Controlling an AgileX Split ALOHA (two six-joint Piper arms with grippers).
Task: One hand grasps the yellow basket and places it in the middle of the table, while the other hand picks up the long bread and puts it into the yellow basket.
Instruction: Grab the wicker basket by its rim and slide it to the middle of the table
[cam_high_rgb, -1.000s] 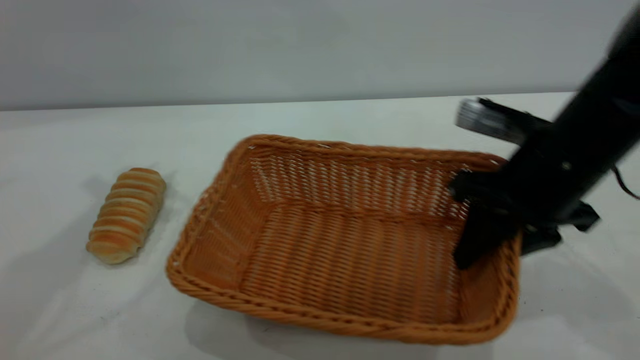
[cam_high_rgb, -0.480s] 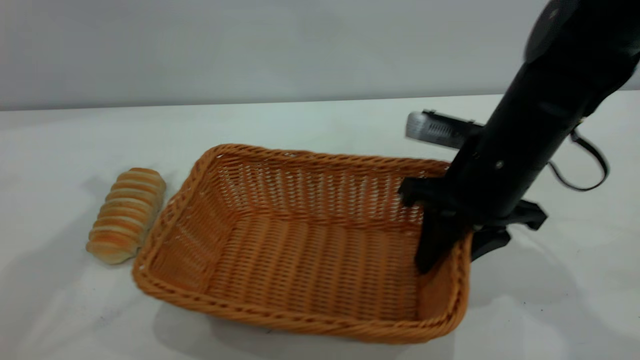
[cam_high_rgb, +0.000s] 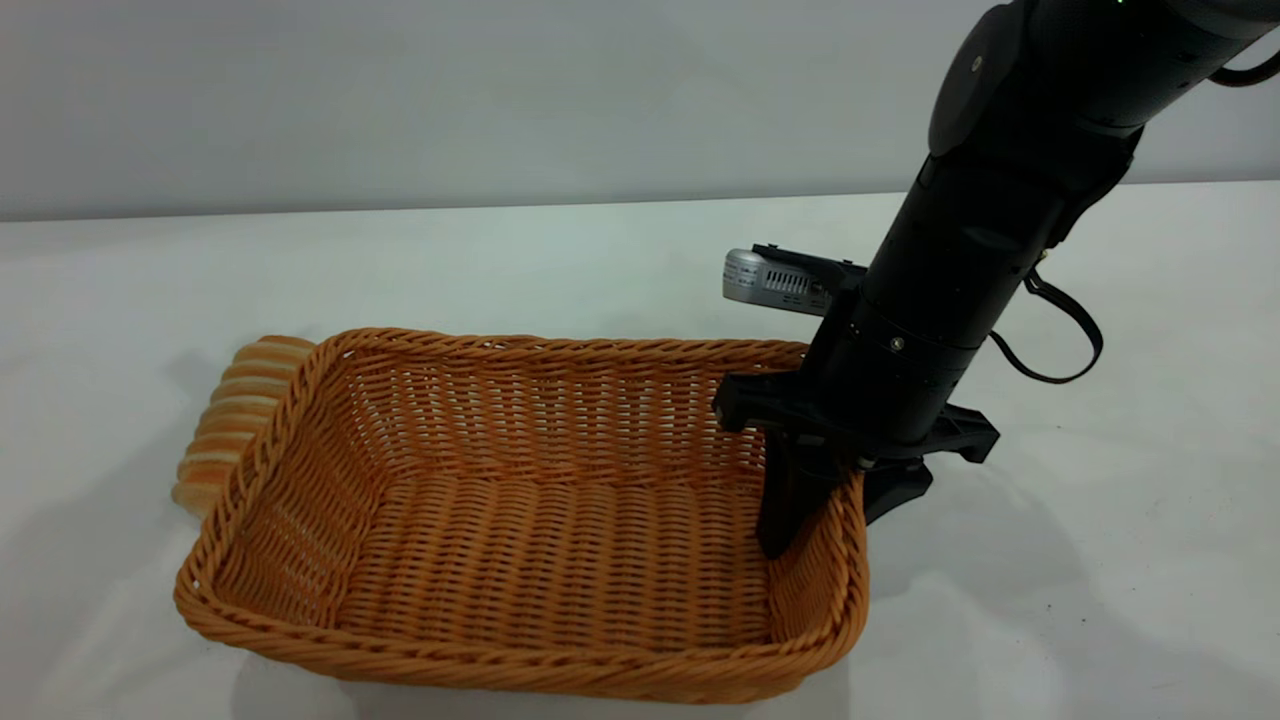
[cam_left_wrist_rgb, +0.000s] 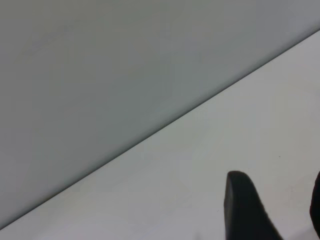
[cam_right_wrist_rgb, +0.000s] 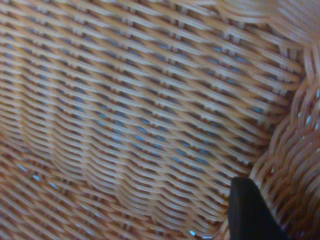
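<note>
The yellow basket (cam_high_rgb: 560, 410) lies on the white table (cam_high_rgb: 600, 250), slightly left of the middle in the exterior view. My right gripper (cam_high_rgb: 835, 510) is shut on the basket's right wall, with one finger inside and one outside. The right wrist view shows the weave (cam_right_wrist_rgb: 125, 110) and the inner fingertip (cam_right_wrist_rgb: 250, 210). The long bread (cam_high_rgb: 225, 420) lies at the left, right against the basket's left rim, which hides part of it. My left gripper (cam_left_wrist_rgb: 277, 182) appears only in its wrist view, open and empty over bare table (cam_left_wrist_rgb: 200, 165).
A grey wall runs along the table's far edge. The right arm's grey camera block (cam_high_rgb: 775, 280) and a cable loop (cam_high_rgb: 1060, 340) hang over the table behind the basket's right end. Bare tabletop lies to the right of the basket.
My right gripper has dragged the basket to the left across the table. The basket's left rim now reaches and partly covers the bread, which has stayed in place.
</note>
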